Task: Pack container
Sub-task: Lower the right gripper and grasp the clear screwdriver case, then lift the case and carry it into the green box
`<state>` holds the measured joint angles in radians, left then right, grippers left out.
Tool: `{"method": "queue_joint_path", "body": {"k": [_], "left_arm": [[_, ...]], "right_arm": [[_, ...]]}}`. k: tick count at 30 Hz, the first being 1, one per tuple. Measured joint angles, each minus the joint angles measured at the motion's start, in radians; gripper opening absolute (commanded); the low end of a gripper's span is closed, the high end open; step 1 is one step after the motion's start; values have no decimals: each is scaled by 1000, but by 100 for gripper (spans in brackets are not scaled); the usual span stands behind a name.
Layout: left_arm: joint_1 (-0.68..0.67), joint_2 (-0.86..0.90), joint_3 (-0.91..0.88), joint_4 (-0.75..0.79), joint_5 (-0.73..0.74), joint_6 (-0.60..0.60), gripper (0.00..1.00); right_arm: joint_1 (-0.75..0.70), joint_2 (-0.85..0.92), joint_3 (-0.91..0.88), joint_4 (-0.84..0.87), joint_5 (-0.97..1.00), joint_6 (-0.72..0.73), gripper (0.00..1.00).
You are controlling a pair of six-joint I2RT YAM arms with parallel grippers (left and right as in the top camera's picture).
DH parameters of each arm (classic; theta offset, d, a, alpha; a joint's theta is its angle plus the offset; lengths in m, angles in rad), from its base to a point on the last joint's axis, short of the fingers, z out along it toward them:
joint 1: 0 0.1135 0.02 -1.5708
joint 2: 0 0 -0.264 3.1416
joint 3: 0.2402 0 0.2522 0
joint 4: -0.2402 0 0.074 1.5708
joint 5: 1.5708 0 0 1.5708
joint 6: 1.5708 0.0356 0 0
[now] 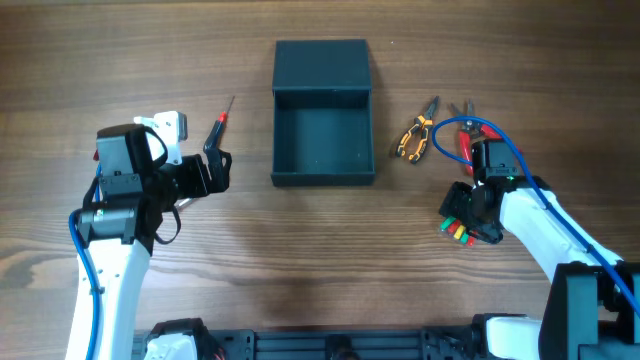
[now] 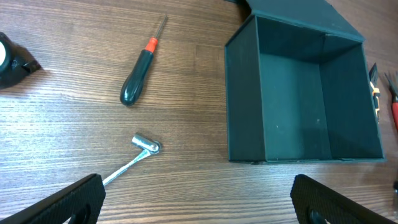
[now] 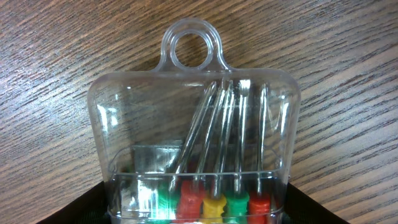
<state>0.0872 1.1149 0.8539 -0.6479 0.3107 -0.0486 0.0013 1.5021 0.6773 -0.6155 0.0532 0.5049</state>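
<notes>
The container point(image 1: 322, 178) is a dark teal-grey box standing open in the middle of the table, its lid lying flat behind it. It looks empty, and it also shows in the left wrist view point(image 2: 242, 99). My left gripper point(image 1: 216, 172) is open and empty to the left of the container, its fingers point(image 2: 199, 199) wide apart over bare wood. My right gripper point(image 1: 468, 212) is shut on a clear case of small screwdrivers point(image 3: 196, 112) with red, yellow and green handles. It sits low over the table to the right of the container, and its fingers point(image 3: 196, 208) flank the case.
A black and red screwdriver point(image 2: 138, 71) and a silver socket wrench point(image 2: 140, 152) lie left of the container. A tape measure point(image 1: 170, 128) is further left. Orange pliers point(image 1: 414, 136) and red-handled pliers point(image 1: 464, 140) lie right of the container.
</notes>
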Motion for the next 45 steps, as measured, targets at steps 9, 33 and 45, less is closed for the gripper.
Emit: {"method": "queue_joint_path", "body": {"k": [9,33,45], "left_arm": [[0,0,0,0,0,0,100],[0,0,0,0,0,3,100],[0,0,0,0,0,3,100]], "right_arm": [[0,0,0,0,0,0,61],[0,16,69,-47,-31,0,18],[0,18,227,-124,-34,-39,4]]}}
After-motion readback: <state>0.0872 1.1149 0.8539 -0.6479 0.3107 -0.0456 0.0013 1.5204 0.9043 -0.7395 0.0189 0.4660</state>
